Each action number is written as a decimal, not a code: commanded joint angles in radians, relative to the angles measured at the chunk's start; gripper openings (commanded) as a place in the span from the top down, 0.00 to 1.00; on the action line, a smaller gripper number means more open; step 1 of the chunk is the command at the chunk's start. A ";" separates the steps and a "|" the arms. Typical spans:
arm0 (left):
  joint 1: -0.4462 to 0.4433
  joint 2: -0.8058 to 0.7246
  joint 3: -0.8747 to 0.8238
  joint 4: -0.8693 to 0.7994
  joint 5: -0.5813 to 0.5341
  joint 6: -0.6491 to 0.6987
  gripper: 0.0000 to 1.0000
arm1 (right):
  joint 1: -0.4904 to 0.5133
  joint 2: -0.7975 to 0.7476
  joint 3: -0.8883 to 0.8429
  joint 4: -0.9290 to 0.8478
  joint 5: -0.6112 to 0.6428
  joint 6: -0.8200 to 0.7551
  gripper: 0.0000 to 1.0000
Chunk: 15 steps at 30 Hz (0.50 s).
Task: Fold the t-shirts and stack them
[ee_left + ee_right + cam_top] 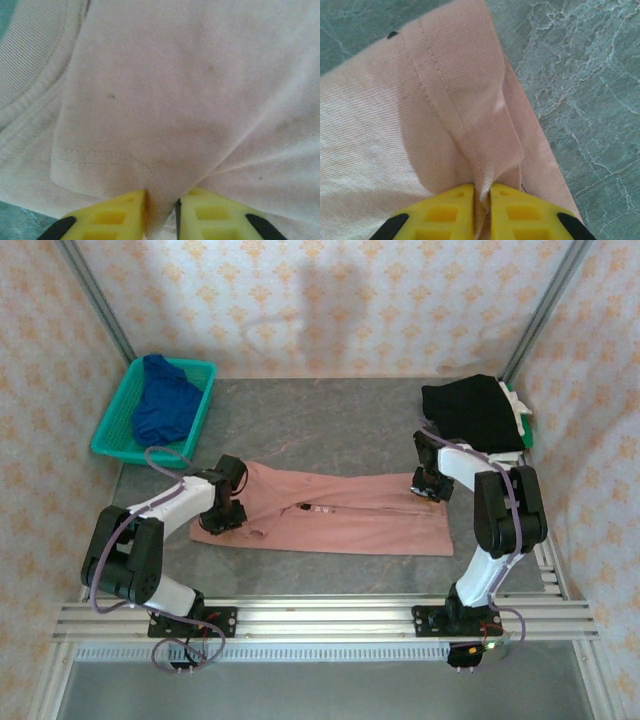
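The dusty-pink t-shirt (pixel 340 522) lies folded into a long band across the middle of the table. My left gripper (pixel 222 516) is down on its left end, beside the ribbed collar (pixel 30 60). Its yellow fingers (pixel 115 220) are pinched on a sleeve-hem fold of the pink cloth (pixel 175 100). My right gripper (pixel 428 488) is at the band's far right corner, shut on a bunched pleat of the stitched hem (pixel 445 90). The royal-blue t-shirt (pixel 163 400) lies crumpled in the basket. The black t-shirt (pixel 475 412) lies folded at the back right.
The teal mesh basket (pixel 110 445) stands at the back left corner. Something white and green (pixel 520 405) pokes out beside the black t-shirt. Bare grey table (pixel 580 75) lies right of the pink hem. An aluminium rail (pixel 320 615) runs along the near edge, and patterned walls enclose the table.
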 commanded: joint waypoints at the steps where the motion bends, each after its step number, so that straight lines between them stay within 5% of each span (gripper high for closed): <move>1: 0.002 -0.078 0.029 -0.081 -0.074 -0.008 0.85 | -0.011 0.002 0.006 -0.017 0.015 -0.016 0.85; 4: 0.002 -0.121 0.034 -0.114 -0.085 -0.008 1.00 | -0.011 0.006 0.004 -0.010 0.009 -0.016 0.85; 15: -0.011 -0.327 0.096 -0.235 -0.038 -0.043 1.00 | -0.011 -0.017 0.000 -0.012 -0.011 -0.019 0.86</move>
